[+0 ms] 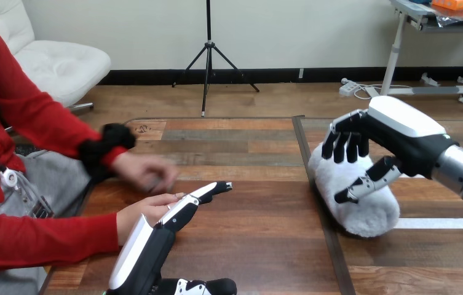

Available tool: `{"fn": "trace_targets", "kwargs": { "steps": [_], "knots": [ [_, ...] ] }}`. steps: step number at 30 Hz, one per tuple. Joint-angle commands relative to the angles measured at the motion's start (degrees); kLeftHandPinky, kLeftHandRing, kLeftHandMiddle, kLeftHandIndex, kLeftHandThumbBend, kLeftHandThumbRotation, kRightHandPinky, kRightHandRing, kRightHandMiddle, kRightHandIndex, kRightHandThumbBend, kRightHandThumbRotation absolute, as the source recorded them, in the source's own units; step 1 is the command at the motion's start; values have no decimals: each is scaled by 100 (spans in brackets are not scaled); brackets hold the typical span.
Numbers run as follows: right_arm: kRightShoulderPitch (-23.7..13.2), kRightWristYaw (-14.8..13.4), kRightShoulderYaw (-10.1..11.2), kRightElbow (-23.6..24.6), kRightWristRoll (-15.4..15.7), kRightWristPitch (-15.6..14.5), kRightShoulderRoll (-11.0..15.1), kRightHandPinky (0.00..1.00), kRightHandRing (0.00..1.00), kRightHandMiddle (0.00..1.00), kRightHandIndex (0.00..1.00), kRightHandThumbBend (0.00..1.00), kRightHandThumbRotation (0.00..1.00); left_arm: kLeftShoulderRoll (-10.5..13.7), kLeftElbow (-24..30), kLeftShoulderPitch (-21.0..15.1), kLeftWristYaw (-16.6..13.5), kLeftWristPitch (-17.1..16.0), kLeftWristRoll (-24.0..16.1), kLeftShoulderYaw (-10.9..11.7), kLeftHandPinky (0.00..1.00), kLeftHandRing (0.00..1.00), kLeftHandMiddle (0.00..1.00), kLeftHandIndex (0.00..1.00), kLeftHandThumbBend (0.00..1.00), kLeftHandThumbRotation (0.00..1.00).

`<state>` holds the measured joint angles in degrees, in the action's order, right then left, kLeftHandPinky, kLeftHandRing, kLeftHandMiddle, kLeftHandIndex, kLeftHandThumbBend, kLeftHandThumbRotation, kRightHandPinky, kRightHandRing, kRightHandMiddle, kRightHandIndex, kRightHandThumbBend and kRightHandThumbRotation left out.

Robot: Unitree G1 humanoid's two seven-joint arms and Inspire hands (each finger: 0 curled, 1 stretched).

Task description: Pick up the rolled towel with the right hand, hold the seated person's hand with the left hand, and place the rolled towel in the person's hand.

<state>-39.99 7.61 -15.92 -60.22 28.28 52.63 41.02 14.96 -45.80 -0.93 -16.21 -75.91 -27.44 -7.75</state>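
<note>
A white fluffy rolled towel (367,206) lies on the wooden table at the right. My right hand (395,132) sits over its far end, fingers curled down across the top and thumb held open above the near side. My left hand (155,236) reaches forward at the lower left with straight fingers, thumb spread out to the side below. The person's nearer hand (138,216) rests on the table edge right beside my left hand and touches its side; no finger of mine curls round it. The person's farther hand (146,171) hovers above the table, a little behind.
A dark seam (315,184) runs down the table just left of the towel. Bare wood lies between my two hands. The person sits at the table's left side, both red sleeves coming in from there.
</note>
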Motion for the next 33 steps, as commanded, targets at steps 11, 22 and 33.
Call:
{"fn": "trace_targets", "kwargs": {
  "steps": [11, 22, 33],
  "knots": [
    [-578, -79, -56, 2, 346, 450, 310, 40, 44, 49, 52, 100, 0, -12, 56, -287, -36, -83, 18, 121, 82, 86, 85, 84, 99, 77],
    [-507, -835, 161, 86, 437, 119, 257, 40, 44, 50, 53, 100, 2, -46, 15, -310, -62, -85, -17, 114, 82, 86, 85, 84, 99, 78],
    [-405, -1529, 316, 234, 327, -860, 71, 45, 50, 55, 60, 95, 11, -72, -34, -356, -39, -74, 10, 83, 82, 86, 85, 84, 99, 78]
  ]
}}
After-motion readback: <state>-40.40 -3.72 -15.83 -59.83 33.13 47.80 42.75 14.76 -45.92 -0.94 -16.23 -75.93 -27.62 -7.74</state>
